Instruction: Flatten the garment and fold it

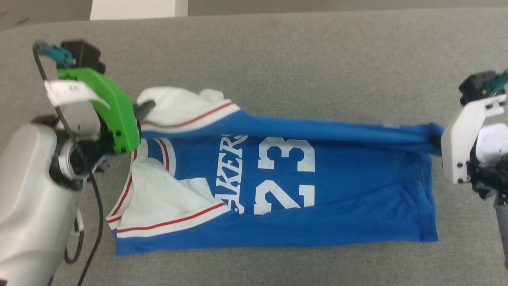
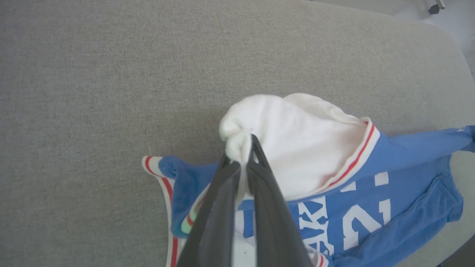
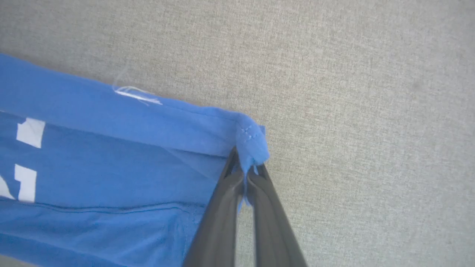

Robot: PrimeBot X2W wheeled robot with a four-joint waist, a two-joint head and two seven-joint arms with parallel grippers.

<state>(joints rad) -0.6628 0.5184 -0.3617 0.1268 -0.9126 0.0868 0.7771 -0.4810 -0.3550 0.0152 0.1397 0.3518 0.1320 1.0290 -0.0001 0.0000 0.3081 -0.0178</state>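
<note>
**Jersey pinched at both ends, far edge stretched between my grippers**

The garment (image 1: 278,190), a royal-blue jersey, lay sideways across the grey fabric-covered surface (image 1: 317,59), collar end toward my left and hem toward my right. Its white number 23 (image 1: 283,174) and lettering faced up. The near half rested flat with some creases near the hem. The near white sleeve (image 1: 166,198) was folded in over the chest. The far edge ran as a taut blue band from one gripper to the other.

My left gripper (image 2: 245,152) was clamped on a bunched wad of the far white sleeve (image 2: 297,144), with cloth squeezed between its two dark fingers. My right gripper (image 3: 245,163) was pinched tight on the far hem corner (image 3: 252,142), right at the stitching.

I judged the cloth light, thin and limp. It would sag and crumple wherever unsupported and hold no shape of its own. It did not look fragile, though a hard tug might strain the seams. It looked smooth enough to slide over the grey surface. Corners, hems and sleeve ends seemed the best holds, since doubled, stitched fabric gives the fingers something thicker to bite. A pinch mid-panel would likely only lift a peak and add wrinkles.

The green bracket (image 1: 111,107) on my left wrist and a black cable (image 1: 95,198) hung just beside the collar.
</note>
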